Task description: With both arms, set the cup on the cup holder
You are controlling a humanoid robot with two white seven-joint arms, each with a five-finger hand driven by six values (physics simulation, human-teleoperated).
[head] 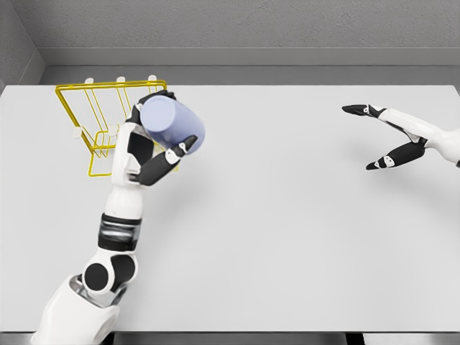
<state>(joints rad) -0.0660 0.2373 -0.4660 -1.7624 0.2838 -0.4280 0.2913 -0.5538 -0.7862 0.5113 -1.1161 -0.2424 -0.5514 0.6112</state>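
Closest to where I stand, the left arm (115, 237) rises from the lower left corner over the pale grey surface (287, 244), its white shoulder and black joints stacked one above another toward the far left side. At its end the left hand (154, 147) is clasped around the cup (171, 122), a pale lavender cylinder lying tilted, its flat round end turned up and toward me. One black finger with a white tip (180, 149) wraps under the cup's near side, and dark fingers show above its far edge.

Just behind the cup and the wrist stands the cup holder (108, 118), a yellow wire rack with white-capped prongs along its top rail. The cup and hand overlap the rack's right end from my angle, so I cannot tell whether the cup touches the wire. The forearm also covers part of the rack's lower frame.

Well apart on the right, the right hand (392, 136) reaches in from the right edge, fingers splayed wide and grasping nothing, hovering over bare surface. Beyond everything runs a grey back wall (237, 29).
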